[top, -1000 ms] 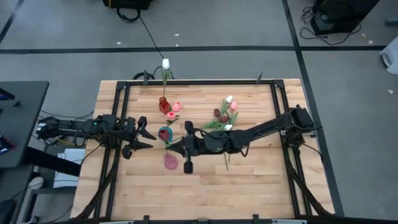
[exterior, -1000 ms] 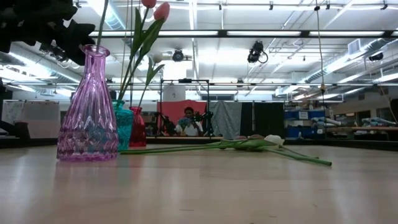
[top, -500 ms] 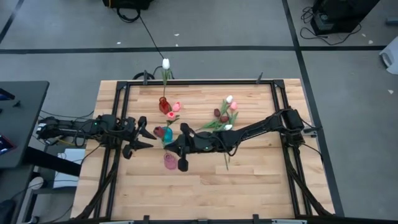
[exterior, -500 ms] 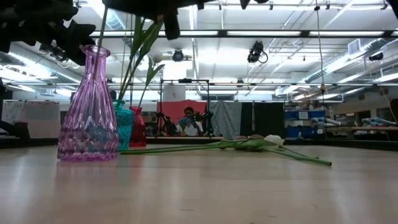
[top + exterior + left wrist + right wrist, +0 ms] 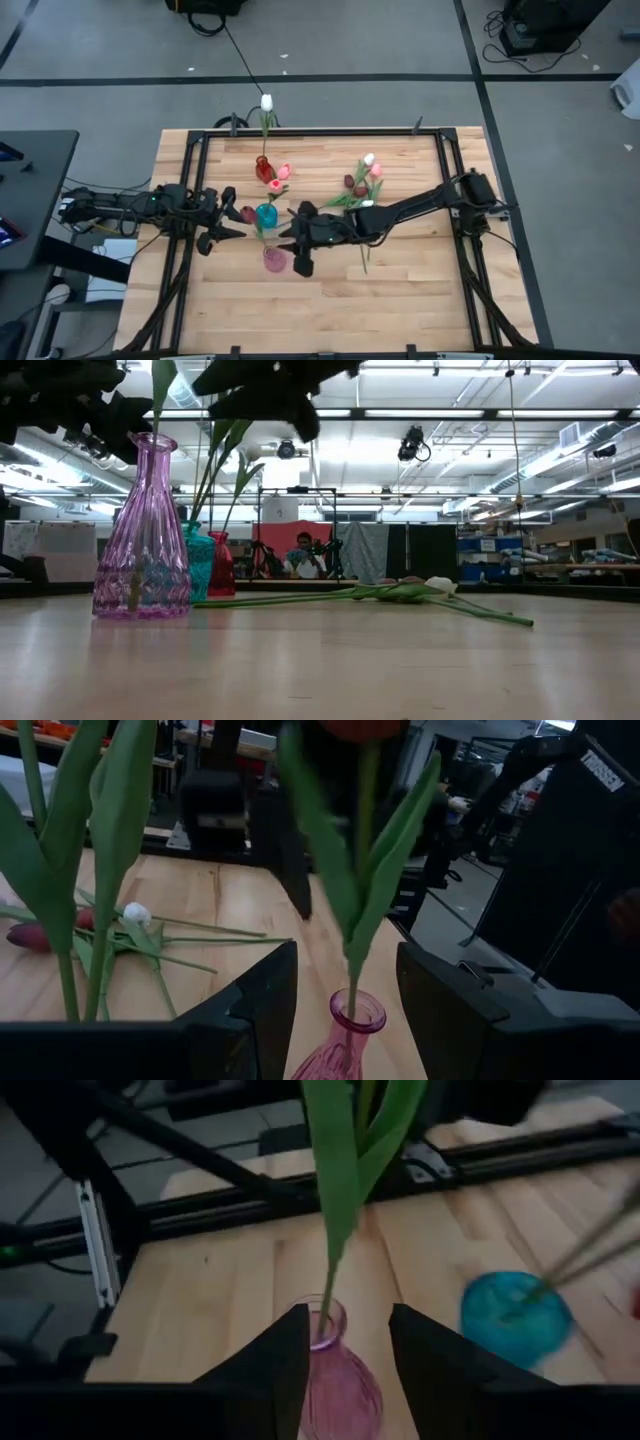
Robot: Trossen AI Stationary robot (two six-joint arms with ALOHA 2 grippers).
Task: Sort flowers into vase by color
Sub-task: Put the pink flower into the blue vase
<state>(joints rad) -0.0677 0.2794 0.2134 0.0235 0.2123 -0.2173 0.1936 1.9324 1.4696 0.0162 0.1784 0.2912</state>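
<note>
Flowers: dark red tulip point(image 5: 345, 1170) stood stem-down in pink vase point(image 5: 335, 1380); right gripper point(image 5: 297, 243) spread apart, holding nothing. Left gripper point(image 5: 225, 213) open, empty. Next we'd fetch another from counter point(image 5: 400, 290).

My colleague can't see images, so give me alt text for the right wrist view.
A green tulip stem stands in the pink vase, framed by the right pincer with its fingers apart. A teal vase sits beside it on the wooden table.

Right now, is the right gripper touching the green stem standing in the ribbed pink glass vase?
Apart. In the right wrist view the right gripper is open, with a clear gap between each finger and the green stem, which drops alone into the pink glass vase.
</note>
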